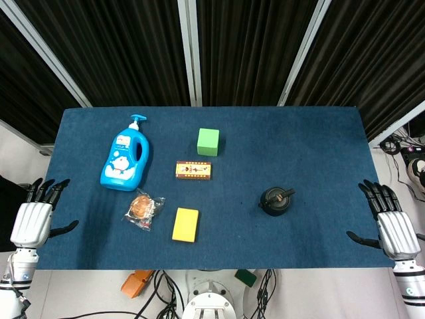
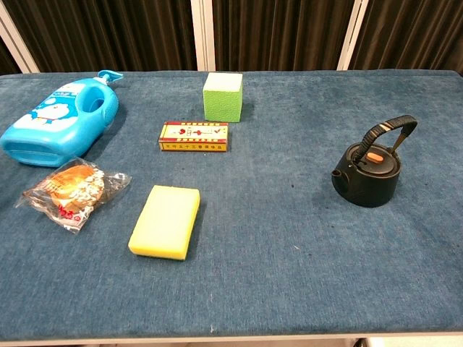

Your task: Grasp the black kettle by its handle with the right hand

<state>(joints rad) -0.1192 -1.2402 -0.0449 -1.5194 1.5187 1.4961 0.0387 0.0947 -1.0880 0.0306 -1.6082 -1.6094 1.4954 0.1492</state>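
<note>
The black kettle (image 2: 367,173) stands upright on the right side of the blue table (image 2: 289,246), lid on so its contents are hidden, its handle (image 2: 388,131) arched above. The right hand (image 1: 393,224) rests at the table's right edge, well apart from it, fingers spread and holding nothing. The left hand (image 1: 34,216) lies likewise open at the left edge. A blue soap bottle (image 2: 61,123) lies on its side far left, with a wrapped pastry (image 2: 74,186) beside it.

A lab: black curtains (image 1: 252,46), floor cables (image 1: 163,292).

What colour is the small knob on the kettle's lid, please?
Orange, on the black kettle; clearest in the chest view.
</note>
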